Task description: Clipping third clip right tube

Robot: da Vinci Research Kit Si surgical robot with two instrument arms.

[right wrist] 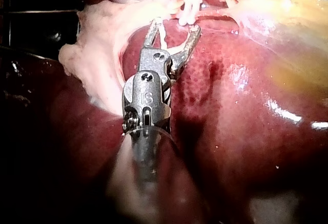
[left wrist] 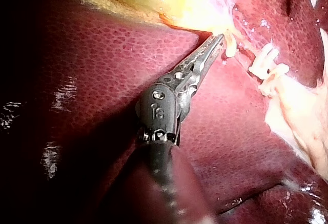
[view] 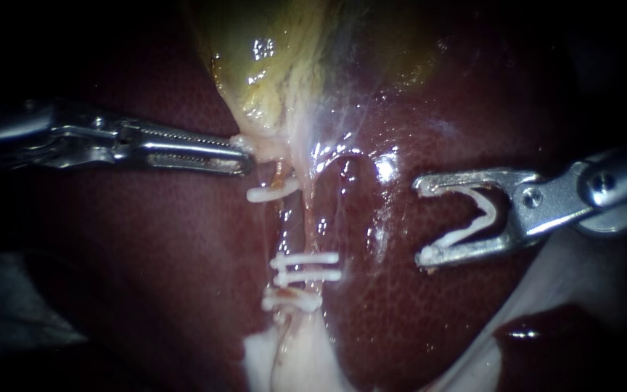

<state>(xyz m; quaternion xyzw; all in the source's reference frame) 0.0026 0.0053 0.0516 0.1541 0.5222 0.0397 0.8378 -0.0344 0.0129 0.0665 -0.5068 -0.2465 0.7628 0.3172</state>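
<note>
The left instrument (view: 237,156) is clenched on the gallbladder (view: 270,65) at its neck. From there the tube (view: 293,225) runs down the middle of the liver (view: 415,312), crossed by several white clips (view: 306,260). I cannot tell which strand is the right tube. The right instrument (view: 422,219) hangs beside it over bare liver, jaws spread yet cradling a loaded clip (view: 466,231) from both sides. A good stretch of free tube is left, but this clip may ride onto a neighbour or catch only part. The right wrist view shows the jaws near the set clips; the endoscope view suggests a wider gap.
</note>
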